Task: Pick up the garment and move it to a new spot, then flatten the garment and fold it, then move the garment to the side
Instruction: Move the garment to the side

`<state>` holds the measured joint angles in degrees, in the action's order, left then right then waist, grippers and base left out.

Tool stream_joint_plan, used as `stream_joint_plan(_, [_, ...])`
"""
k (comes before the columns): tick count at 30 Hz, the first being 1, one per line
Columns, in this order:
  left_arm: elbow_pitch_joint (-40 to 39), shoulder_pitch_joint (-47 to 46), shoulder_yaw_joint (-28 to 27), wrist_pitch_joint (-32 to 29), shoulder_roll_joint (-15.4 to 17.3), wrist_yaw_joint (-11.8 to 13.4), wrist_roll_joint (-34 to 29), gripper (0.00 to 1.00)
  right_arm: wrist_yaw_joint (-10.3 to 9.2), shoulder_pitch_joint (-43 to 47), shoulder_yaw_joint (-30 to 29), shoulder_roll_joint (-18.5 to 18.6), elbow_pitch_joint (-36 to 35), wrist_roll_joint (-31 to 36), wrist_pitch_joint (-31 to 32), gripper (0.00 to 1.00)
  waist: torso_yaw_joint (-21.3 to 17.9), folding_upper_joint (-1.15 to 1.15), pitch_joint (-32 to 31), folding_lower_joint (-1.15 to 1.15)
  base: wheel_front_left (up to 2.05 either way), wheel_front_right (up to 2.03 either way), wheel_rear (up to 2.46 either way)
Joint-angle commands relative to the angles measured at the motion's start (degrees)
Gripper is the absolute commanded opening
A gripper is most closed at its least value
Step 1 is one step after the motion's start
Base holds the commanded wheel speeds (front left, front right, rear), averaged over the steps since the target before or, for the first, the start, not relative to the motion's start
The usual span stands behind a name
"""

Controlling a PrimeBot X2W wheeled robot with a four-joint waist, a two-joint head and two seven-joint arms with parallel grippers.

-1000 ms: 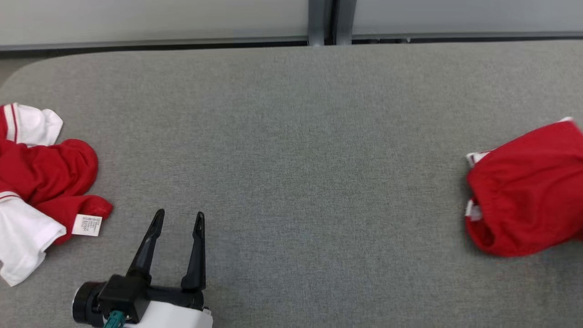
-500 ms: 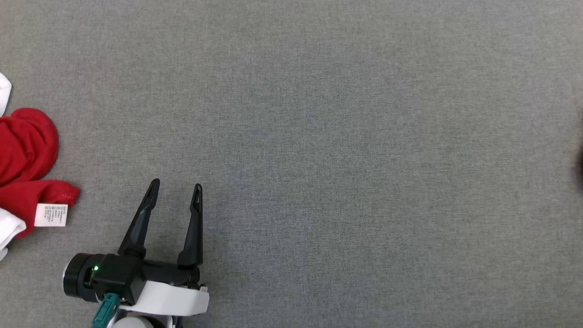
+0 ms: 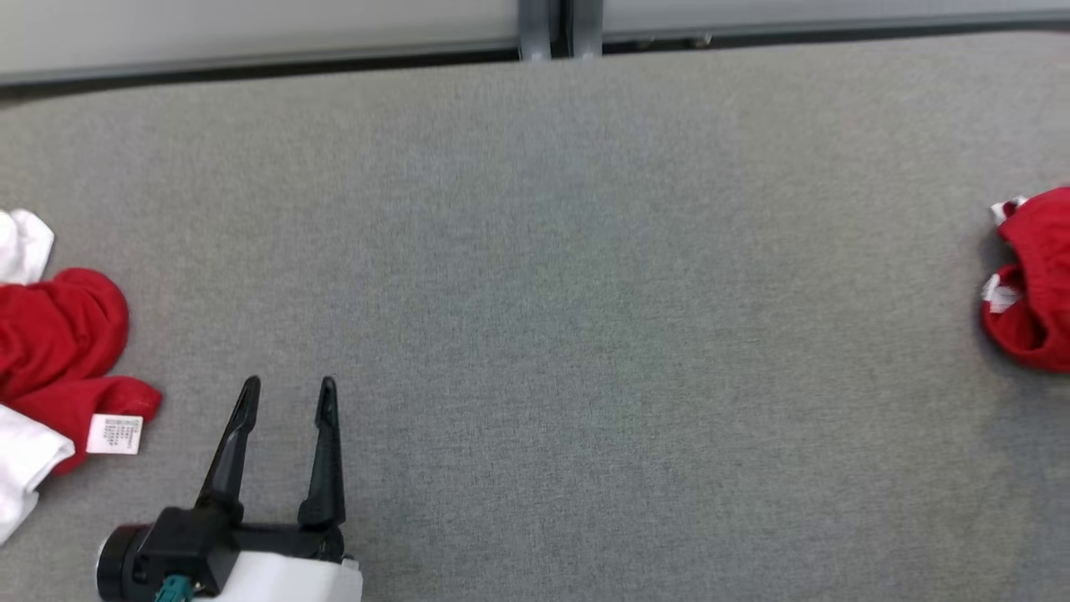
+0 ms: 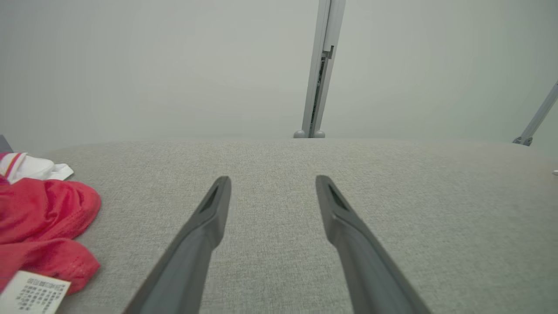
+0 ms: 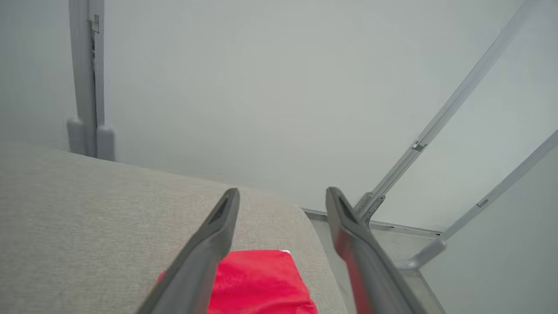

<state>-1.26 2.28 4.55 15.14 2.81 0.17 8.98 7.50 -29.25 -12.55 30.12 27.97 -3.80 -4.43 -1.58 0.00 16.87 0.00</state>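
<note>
**A:** Grey woven cloth covers the bench [image 3: 585, 251], seen from my head. What lies on it?

**B:** Two pieces, well apart. A crumpled red-and-white garment [image 3: 58, 334] sits at the left border and is cut off by it, its care label [image 3: 113, 434] facing up. A folded red garment [image 3: 1032, 284] sits at the far right, also cut off. My left hand [image 3: 288, 386] hovers near the crumpled one, fingers spread wide, holding nothing.

**A:** And along the left wrist?

**B:** The same heap lies to the left of my fingers, apart from them. The red part looks like thin mesh, so I expect it to be light, limp and likely to sag or slide. I'd pinch a hem or an outer edge, not the bunched middle. Which part is sleeve or collar I cannot tell.

**A:** The right wrist?

**B:** My right hand [image 5: 283, 194] hangs with its jaws wide apart and empty above the folded piece, which lies near the bench's end. My fingers cover part of it, so I cannot tell how neat the fold is. I judge that one set aside and the crumpled one next.
</note>
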Motion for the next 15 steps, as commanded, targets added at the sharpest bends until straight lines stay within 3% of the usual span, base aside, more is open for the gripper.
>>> stream_joint_plan(1, [-0.19,0.97,-0.51,-0.01,0.20,0.46,0.39,1.00,-0.02,2.16,-0.05,-0.60,-2.11,0.01,-0.82,1.00,-0.92,0.00,-3.82,0.00,0.00,0.00,0.00])
stream_joint_plan(8, [0.76,5.29,-2.18,-0.01,0.20,1.42,2.29,1.00,-0.02,19.46,0.48,-12.64,-19.92,2.32,-6.87,1.00,-0.57,0.00,-11.02,0.00,0.00,0.00,0.00])
stream_joint_plan(11, [1.72,7.20,-2.72,-0.01,0.20,1.58,2.78,1.00,-0.02,26.90,1.92,-18.59,-22.44,4.20,-8.99,1.00,-0.29,0.00,-14.19,0.00,0.00,0.00,0.00])
stream_joint_plan(15, [2.94,9.35,-3.46,-0.01,0.20,1.66,2.69,1.00,-0.02,33.76,3.10,-23.82,-23.11,6.49,-10.54,1.00,0.02,0.00,-17.34,0.00,0.00,0.00,0.00])
